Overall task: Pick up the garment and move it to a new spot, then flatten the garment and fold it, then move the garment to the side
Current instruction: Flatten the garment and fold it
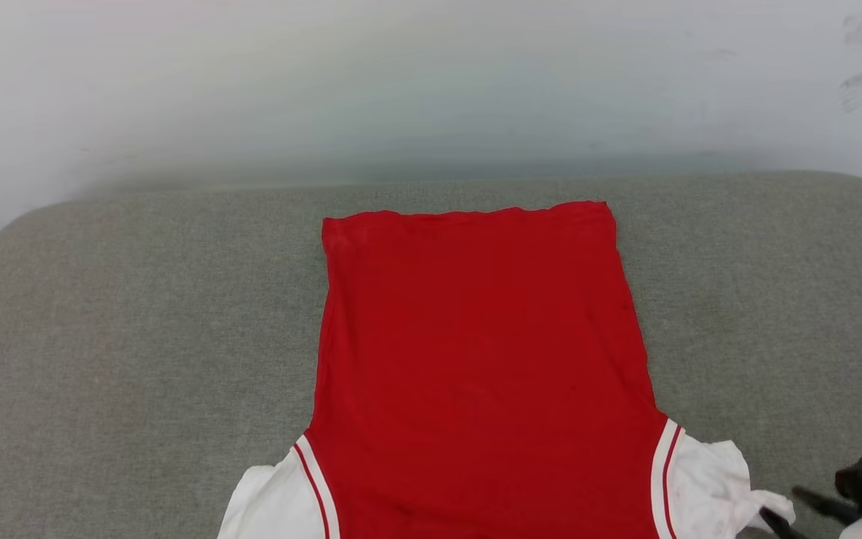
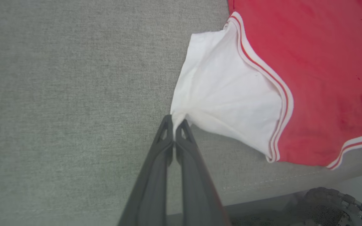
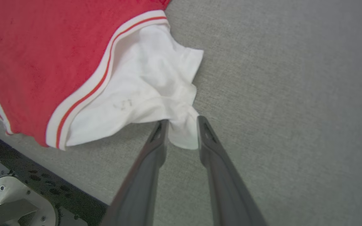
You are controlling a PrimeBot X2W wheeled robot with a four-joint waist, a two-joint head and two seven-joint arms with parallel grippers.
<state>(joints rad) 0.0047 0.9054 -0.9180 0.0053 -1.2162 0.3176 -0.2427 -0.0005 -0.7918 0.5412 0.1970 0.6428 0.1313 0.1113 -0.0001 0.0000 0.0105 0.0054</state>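
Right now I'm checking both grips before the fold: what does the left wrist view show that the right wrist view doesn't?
Left wrist view: the left gripper, shut and pinching the tip of the white short sleeve on its side. Right wrist view: the right gripper, fingers parted, with the other white sleeve bunched loosely between them. Both: the red jersey-style garment with red-white striped trim, lying on the grey woven fabric surface.

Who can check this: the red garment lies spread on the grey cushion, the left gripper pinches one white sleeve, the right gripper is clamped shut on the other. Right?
No. The right wrist view shows the right gripper open, straddling the other sleeve, not clamped on it. The rest holds.
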